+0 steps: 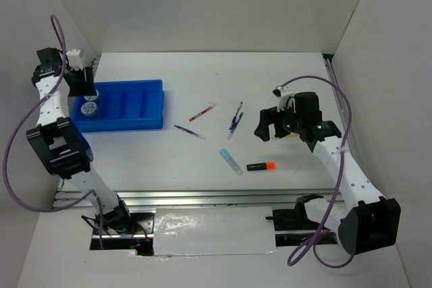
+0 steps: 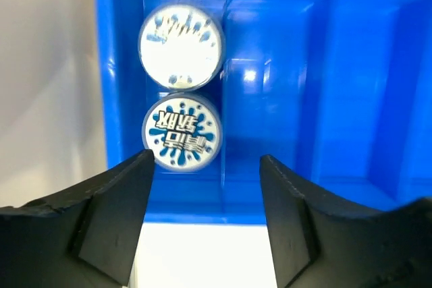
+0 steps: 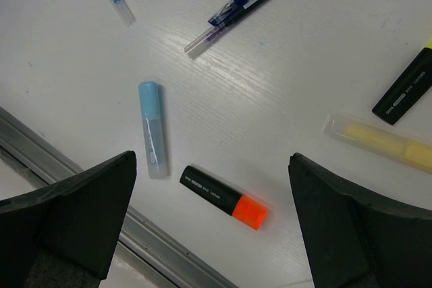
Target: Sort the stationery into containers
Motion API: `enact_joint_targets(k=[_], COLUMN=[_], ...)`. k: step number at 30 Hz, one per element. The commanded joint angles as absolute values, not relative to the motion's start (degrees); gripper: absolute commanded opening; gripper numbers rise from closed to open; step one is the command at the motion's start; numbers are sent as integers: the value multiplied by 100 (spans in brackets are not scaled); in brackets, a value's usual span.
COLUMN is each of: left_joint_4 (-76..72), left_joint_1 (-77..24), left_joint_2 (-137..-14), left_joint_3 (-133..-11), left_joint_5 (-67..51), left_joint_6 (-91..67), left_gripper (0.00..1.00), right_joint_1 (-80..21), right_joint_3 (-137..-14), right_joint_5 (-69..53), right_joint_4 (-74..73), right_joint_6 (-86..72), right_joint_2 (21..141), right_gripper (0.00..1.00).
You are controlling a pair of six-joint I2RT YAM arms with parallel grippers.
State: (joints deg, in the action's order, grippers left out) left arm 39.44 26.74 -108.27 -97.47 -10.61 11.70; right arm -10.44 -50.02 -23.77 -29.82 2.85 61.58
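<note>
While two round pots sit in the blue tray, the left end effector and right end effector hang released, empty.

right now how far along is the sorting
Done: two pots in the tray's end compartment. In hand: nothing; left gripper open over them, right gripper open above the orange highlighter. Left on the table: four pens, that highlighter, a yellow highlighter, blue bar, cream bar.
</note>
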Motion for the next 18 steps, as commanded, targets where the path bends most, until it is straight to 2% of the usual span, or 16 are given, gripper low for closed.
enact_joint_targets(k=[1,10,18], left_joint_4=[3859,4017,4105], left_joint_1=[2505,889,-974], left_joint_2=[-9829,-8457,-8244], left_joint_3=[-10003,-8861,-7797], left_joint_5=[-1538,-2347,-2355], left_joint_6=[1291,2724,3287], left_gripper=[73,65,62], right_joint_1=[-1116,-1108,-1002], right_joint_3=[-5300,-5115,-4913], right_joint_5=[-2338,-2224,-2005], right_joint_4=[-2944,-2891,-3050], right_joint_6=[316,334,544], right_joint_2=[6003,5897,5845], right_gripper=[100,100,98])
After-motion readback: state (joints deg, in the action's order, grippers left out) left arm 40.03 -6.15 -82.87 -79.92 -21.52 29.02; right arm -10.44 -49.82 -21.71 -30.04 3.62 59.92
